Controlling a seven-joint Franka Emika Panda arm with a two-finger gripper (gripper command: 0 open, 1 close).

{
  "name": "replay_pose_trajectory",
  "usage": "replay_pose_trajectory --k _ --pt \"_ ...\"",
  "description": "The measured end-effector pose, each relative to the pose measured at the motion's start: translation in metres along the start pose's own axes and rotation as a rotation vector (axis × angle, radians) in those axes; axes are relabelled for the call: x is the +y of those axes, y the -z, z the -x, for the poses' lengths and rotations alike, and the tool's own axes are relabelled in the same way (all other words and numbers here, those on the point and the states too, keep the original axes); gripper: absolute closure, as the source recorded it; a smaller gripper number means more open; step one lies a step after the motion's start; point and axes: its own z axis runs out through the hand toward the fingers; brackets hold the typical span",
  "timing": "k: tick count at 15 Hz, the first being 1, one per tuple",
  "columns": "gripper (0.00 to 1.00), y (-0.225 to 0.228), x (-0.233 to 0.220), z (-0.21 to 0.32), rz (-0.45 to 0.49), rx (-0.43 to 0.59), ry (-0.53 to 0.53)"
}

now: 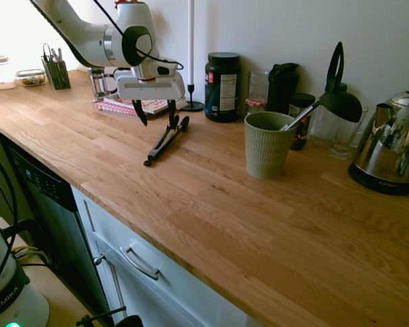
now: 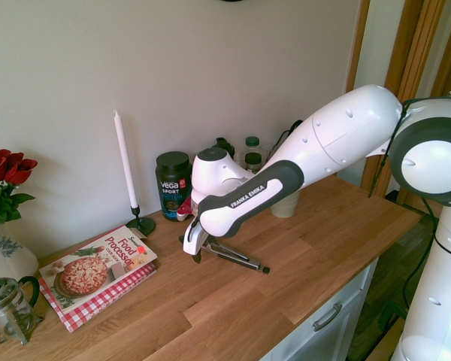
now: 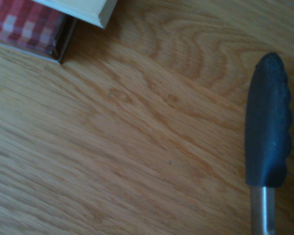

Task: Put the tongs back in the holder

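The black tongs (image 1: 166, 142) lie flat on the wooden counter, paddle tips toward the wall and joined end toward the counter's front edge. My gripper (image 1: 155, 117) hangs open just above the counter at the paddle end, one finger close beside the tips and nothing between the fingers. From the other side, the gripper (image 2: 193, 256) sits at the left end of the tongs (image 2: 229, 256). One ribbed paddle tip (image 3: 268, 122) shows in the wrist view. The sage-green holder (image 1: 267, 144) stands upright to the right, with a black ladle (image 1: 339, 102) leaning in it. The arm mostly hides the holder (image 2: 289, 204) in the second exterior view.
A cookbook (image 2: 98, 272) on a second book with a checked cover lies just behind the gripper; its corner (image 3: 83, 11) shows in the wrist view. A candle (image 1: 191, 54), a dark tub (image 1: 222, 87), bottles and glasses line the wall. A steel kettle (image 1: 388, 146) stands far right, a cutlery caddy (image 1: 56, 71) far left.
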Motion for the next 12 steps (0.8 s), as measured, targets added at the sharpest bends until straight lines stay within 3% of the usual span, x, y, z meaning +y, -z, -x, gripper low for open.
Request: replay_pose_trajectory --k 12 --pt "1.0 -0.027 0.006 -0.016 -0.014 0.008 -0.027"
